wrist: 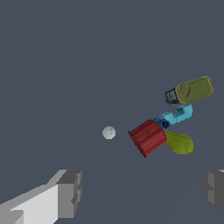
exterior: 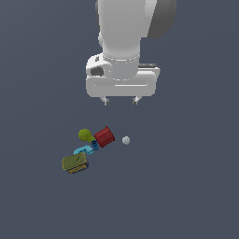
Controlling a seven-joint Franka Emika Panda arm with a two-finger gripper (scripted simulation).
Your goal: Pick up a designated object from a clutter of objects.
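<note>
The designated object, a glossy yellow-green pear-like blob, lies on the grey floor against the red ribbed cylinder. The rest of the clutter sits close by: a cyan piece, a tiny blue piece, an olive box and a tiny white ball. My gripper hangs open well above the floor, high over the ball and to the exterior view's right of the blob. Nothing is between its fingers.
Bare grey floor surrounds the small cluster on all sides. The arm's white body fills the upper middle of the exterior view.
</note>
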